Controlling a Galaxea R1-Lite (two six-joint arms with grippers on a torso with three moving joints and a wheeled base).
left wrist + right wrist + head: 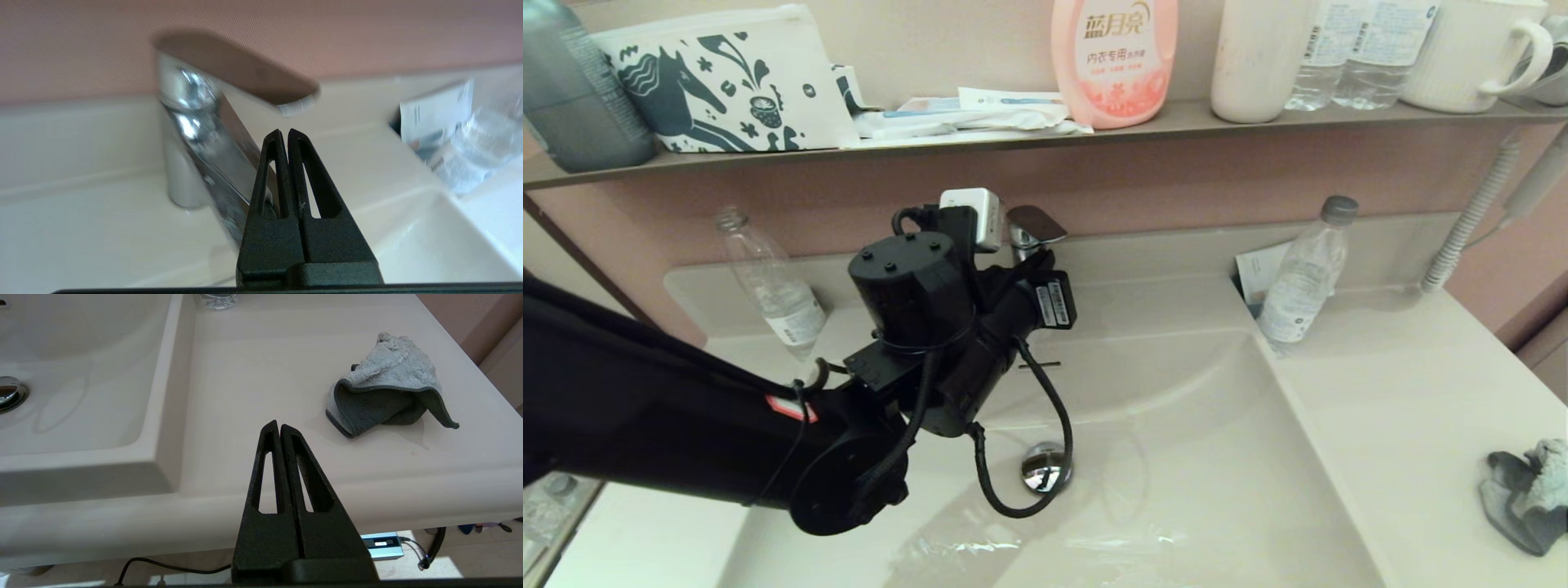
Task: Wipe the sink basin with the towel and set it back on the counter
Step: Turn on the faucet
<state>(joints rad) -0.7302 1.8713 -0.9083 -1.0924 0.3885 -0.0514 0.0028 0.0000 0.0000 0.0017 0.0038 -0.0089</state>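
Left pincer (284,132) pressed together, empty, held up over the back of the sink basin (1176,490), tips just below the flat lever of the chrome tap (196,134) and beside its spout. Seen from the head camera, left arm reaching in from the left across the basin, wrist hiding most of the tap (1033,229). Right pincer (278,425) also pressed together, empty, poised above the front edge of the bench (265,367), to the right of the basin; out of sight in the head view.

Towel (388,392) lying crumpled on the bench at the right, well apart from the basin, pale fluffy side up and dark grey side folded under and showing at the front; in the head view at the far right edge (1531,502). Not touched by either pincer.

Chrome drain plug (1045,469) in the basin floor, with a film of water around it. Clear plastic bottle (1303,282) standing at the basin's back right corner, a paper card (1258,273) propped behind it. Second clear bottle (772,286), without a cap, at the back left. Above, on the wall shelf (1258,118): a horse-print pouch (727,82), a pink detergent bottle (1115,57), a white mug (1474,53).
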